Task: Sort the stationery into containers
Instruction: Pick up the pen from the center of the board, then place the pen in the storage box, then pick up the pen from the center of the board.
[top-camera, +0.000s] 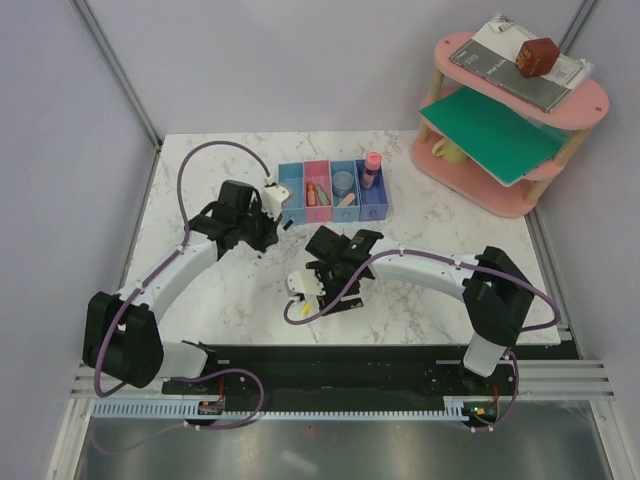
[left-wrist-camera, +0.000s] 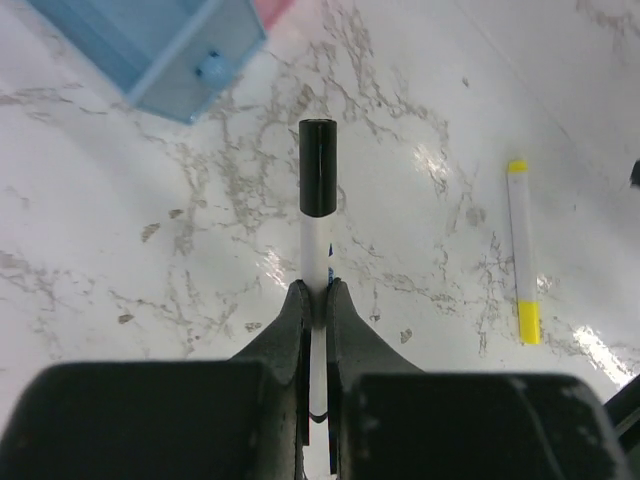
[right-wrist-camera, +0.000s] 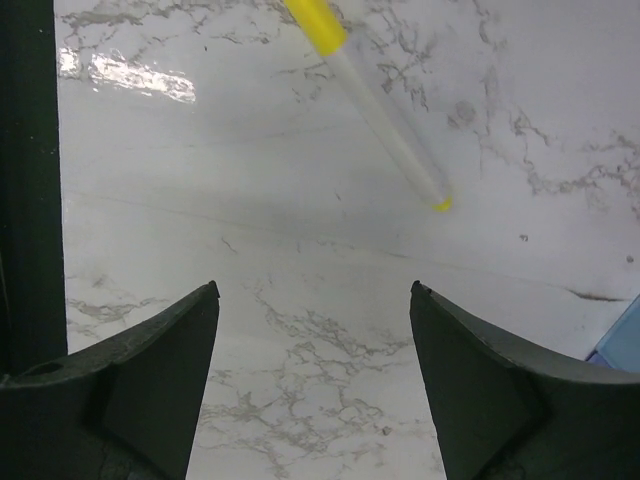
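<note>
left gripper (left-wrist-camera: 315, 297): clamped tight on the white barrel of the pen (left-wrist-camera: 318, 180), black cap aimed at the blue bin (left-wrist-camera: 170, 60), I'd guess so it drops straight in | right gripper (right-wrist-camera: 315, 290): jaws spread wide, holding nothing, hovering just short of the yellow pencil (right-wrist-camera: 385, 125) lying on the table (right-wrist-camera: 200, 150)

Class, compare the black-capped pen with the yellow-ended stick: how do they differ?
The black-capped pen has a black cap; the yellow-ended stick has yellow ends. The pen is clamped in the left gripper; the stick lies free on the table, untouched by the open right gripper. Both have slim white bodies.
</note>
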